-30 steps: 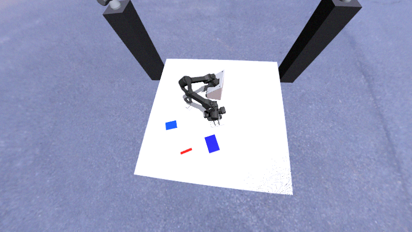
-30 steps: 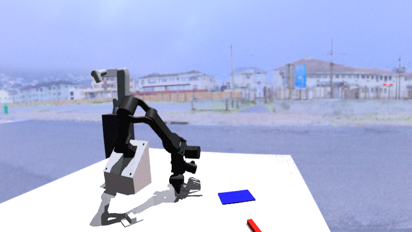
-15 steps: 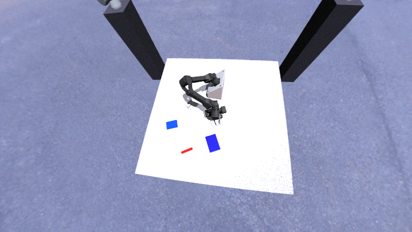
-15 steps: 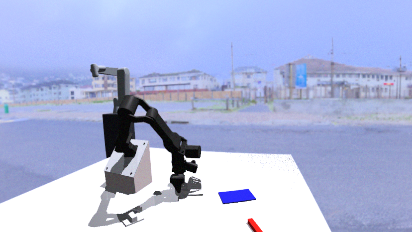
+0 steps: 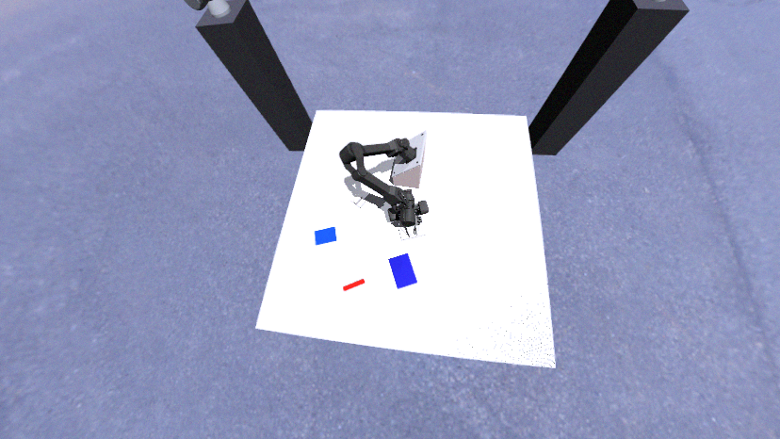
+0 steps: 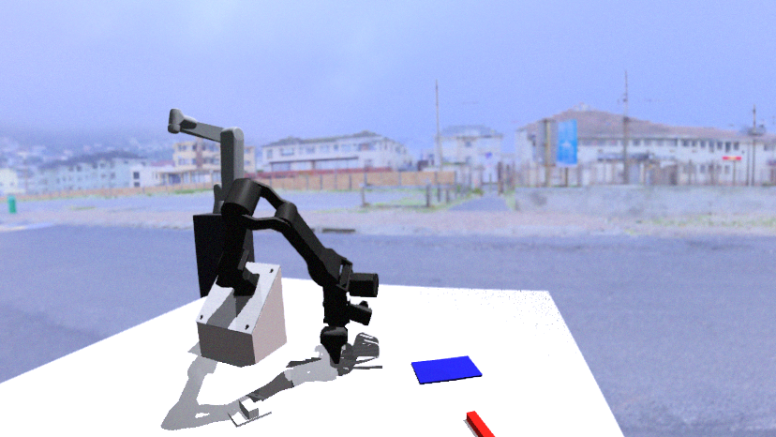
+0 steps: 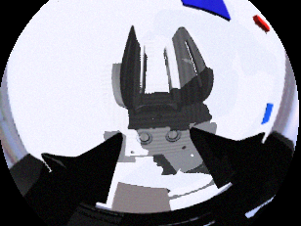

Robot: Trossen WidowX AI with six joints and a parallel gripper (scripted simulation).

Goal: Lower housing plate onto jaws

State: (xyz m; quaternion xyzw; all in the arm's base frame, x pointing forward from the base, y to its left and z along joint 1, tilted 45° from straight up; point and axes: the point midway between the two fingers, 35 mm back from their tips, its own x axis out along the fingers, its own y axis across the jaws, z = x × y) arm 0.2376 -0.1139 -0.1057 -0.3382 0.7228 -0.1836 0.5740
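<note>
My gripper (image 5: 412, 235) (image 6: 335, 362) (image 7: 155, 133) is open and points down, low over the table. The grey housing plate (image 7: 158, 146) shows between its fingertips in the wrist view, free of their grip. Two round stubs (image 7: 144, 137) (image 7: 172, 136) show at the plate, side by side. The left jaw (image 7: 129, 72) and right jaw (image 7: 183, 58) extend away from it, roughly parallel, with a gap between them. Shadow covers much of the plate. I cannot tell from these views whether it sits fully level. The top and exterior views hide most of the assembly behind the gripper.
A dark blue pad (image 5: 402, 270) (image 6: 446, 369) (image 7: 210, 6), a light blue pad (image 5: 325, 235) (image 7: 267, 113) and a red bar (image 5: 353, 284) (image 7: 261, 22) lie around. A small pale part (image 6: 249, 410) stands nearer the exterior camera. The sloped pedestal (image 5: 406, 177) (image 6: 268, 331) bears the arm.
</note>
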